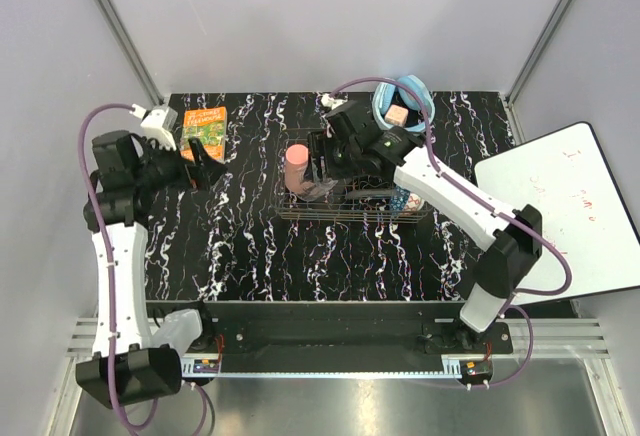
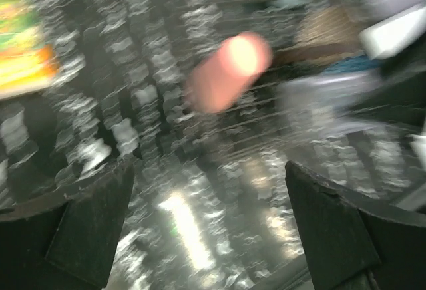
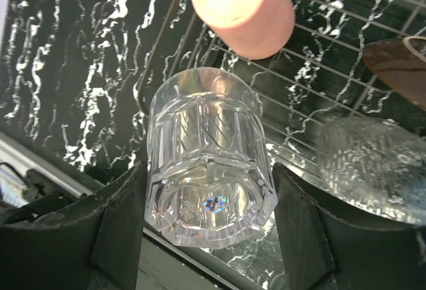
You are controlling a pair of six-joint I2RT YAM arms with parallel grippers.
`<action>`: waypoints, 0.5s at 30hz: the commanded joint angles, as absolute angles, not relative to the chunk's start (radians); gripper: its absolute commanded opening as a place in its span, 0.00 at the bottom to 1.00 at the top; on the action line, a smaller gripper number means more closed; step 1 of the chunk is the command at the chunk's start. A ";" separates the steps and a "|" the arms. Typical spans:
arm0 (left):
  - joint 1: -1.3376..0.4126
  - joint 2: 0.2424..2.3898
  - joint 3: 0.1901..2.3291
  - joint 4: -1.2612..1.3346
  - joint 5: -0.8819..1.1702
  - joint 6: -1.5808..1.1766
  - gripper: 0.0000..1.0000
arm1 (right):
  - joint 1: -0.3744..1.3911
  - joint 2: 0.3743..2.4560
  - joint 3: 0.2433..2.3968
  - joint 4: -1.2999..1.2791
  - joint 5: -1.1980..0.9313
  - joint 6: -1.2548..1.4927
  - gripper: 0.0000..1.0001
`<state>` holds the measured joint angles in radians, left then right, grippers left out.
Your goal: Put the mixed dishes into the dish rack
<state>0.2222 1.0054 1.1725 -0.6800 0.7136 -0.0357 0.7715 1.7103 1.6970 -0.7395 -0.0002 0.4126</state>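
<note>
My right gripper [image 3: 210, 193] is shut on the small clear glass tumbler [image 3: 206, 157], which points mouth-down with its thick base toward the camera, over the near edge of the wire dish rack [image 3: 319, 57]. The salmon-pink cup [image 3: 243, 7] stands in the rack just beyond it. The clear glass dish [image 3: 376, 167] and the brown rim of the beige bowl [image 3: 399, 60] lie in the rack to the right. In the top view the rack [image 1: 350, 206] sits mid-table with the pink cup [image 1: 297, 168] at its left end. My left gripper [image 1: 205, 156] is open and empty, left of the rack.
The orange-green book [image 1: 203, 124] lies at the back left beside my left gripper. The light-blue headphones [image 1: 405, 101] sit behind the rack. A white board [image 1: 560, 216] overhangs the table's right edge. The left wrist view is blurred; the pink cup [image 2: 229, 70] shows in it.
</note>
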 commanded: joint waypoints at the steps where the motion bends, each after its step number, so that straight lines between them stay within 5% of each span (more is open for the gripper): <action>1: 0.232 0.939 1.115 -0.767 0.440 0.133 0.99 | 0.776 1.732 1.789 -0.749 0.054 0.365 0.00; 15: 0.230 0.879 1.034 -0.753 0.385 0.170 0.99 | 0.781 2.006 1.979 -0.815 0.124 0.304 0.00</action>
